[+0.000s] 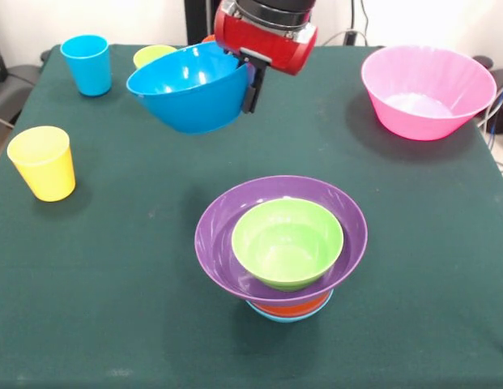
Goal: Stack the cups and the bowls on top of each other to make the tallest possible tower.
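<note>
The tower point(283, 259) is sitting nearest on the green cloth surface point(113, 308): a glossy green bowl point(287, 241) nesting in a wide purple bowl point(227, 243). Behind the tower, a yellow tumbler point(43, 162) is standing leftward; farther back, the tool point(253, 81) is clamping the tilted deep blue bowl point(190, 89)'s rim.

A dark green cloth-covered bench point(89, 267) fills nearly the whole front view, its fabric faintly creased and evenly lit, with soft shadows. Beyond its far edge stands a pale, off-white wall point(138, 20). A black upright post point(198, 20) rises against that wall. Thin cables point(348, 34) trail near the far edge, and another cable point(498, 101) hangs off the right side.
</note>
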